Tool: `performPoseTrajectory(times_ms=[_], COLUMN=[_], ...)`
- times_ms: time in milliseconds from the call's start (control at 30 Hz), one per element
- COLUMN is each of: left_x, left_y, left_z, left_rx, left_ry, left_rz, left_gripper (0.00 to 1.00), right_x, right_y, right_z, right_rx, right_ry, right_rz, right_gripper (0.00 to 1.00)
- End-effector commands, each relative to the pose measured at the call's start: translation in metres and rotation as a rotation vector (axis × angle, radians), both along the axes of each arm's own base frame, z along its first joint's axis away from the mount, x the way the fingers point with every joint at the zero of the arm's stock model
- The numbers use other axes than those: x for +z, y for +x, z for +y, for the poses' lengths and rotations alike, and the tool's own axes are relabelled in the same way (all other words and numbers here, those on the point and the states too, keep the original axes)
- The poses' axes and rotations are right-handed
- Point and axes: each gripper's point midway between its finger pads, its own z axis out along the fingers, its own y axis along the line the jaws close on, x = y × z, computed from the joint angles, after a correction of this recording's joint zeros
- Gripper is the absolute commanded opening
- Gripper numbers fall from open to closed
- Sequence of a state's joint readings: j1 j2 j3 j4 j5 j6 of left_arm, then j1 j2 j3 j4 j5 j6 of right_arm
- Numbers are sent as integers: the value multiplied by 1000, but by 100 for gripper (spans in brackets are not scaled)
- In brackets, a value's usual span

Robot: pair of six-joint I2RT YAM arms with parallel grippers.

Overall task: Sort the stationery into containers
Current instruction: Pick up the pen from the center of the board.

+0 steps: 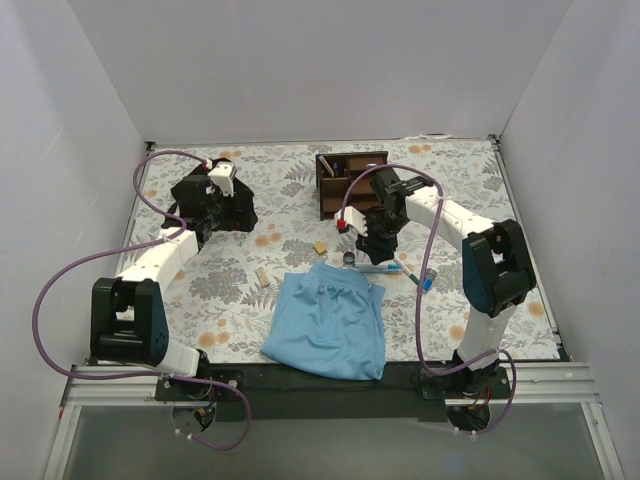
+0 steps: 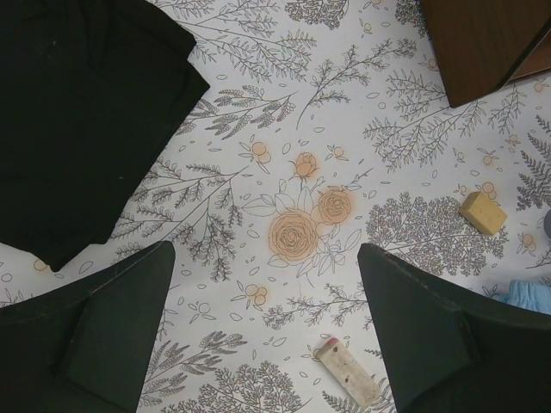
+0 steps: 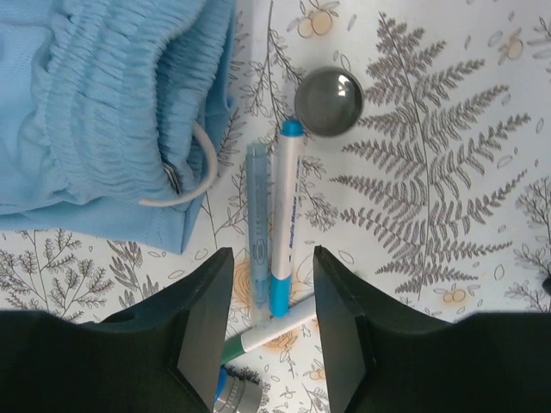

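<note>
Beside the light blue cloth (image 3: 103, 103), my right jaws are straddling a blue-capped white pen (image 3: 286, 215), half apart. My left jaws are gaping wide above the floral tabletop (image 2: 293, 129).

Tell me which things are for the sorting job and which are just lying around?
For the job: blue-capped white pen, clear blue pen, small dark round piece, square tan block, long tan block, brown wooden organizer.

Just lying about: light blue cloth, black cloth.
</note>
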State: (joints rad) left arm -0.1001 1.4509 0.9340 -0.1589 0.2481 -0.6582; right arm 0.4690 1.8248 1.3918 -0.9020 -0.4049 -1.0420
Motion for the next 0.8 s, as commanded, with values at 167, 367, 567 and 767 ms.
performPoseTrajectory(times_ms=[167,367,567,767], left_x=[16,13,10,6], left_y=[-1,-2,1,3], left_z=[2,4,3,3], left_rx=[26,28,23,24], left_ry=[-17,-7,-2,1], left_rz=[-32,-12,0,10], left_gripper=[89,89,89,89], right_x=[-33,-42,-48,-51], right_y=[7,22,27,16], right_z=[1,4,11,18], right_rx=[72,63,60,78], right_ry=[-96,-103,-99,-91], right_rz=[-22,-70,-63,-54], right_gripper=[48,46,45,43])
